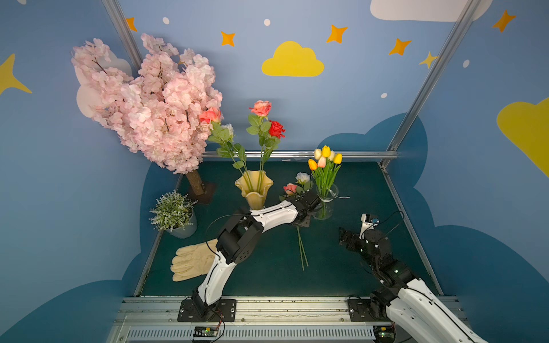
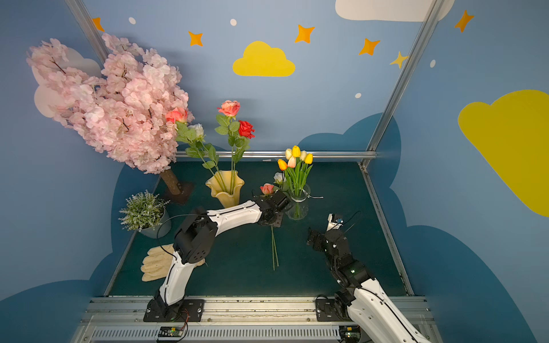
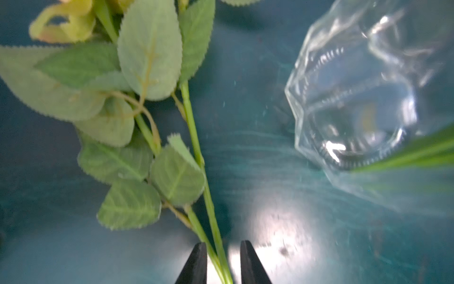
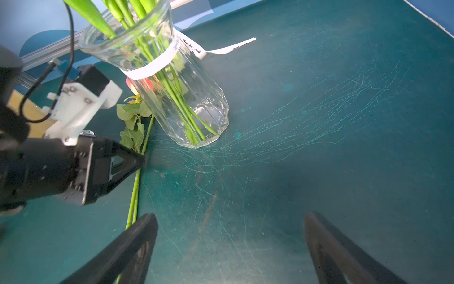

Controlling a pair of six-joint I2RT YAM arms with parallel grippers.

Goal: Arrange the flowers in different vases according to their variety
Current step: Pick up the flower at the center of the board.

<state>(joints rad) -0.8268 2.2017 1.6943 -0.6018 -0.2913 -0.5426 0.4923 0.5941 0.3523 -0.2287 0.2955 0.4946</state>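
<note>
Two roses lie on the green mat, a pink bloom (image 1: 290,188) and a white bloom (image 1: 303,177), with their stems (image 1: 302,252) running toward the front. My left gripper (image 3: 223,246) points down over them beside the clear glass vase (image 1: 326,202), which holds several tulips (image 1: 325,157). Both stems (image 3: 216,246) sit between its narrowed jaws. One finger touches them and a small gap shows at the other. The amber vase (image 1: 254,190) holds several roses (image 1: 261,107). My right gripper (image 4: 229,216) hovers wide open and empty over bare mat at the right.
A pink blossom tree (image 1: 148,104) stands at the back left, with a small potted plant (image 1: 173,212) in front of it. A cream glove (image 1: 193,261) lies under the left arm. A white paper band (image 4: 221,50) trails from the clear vase. Metal rails edge the mat.
</note>
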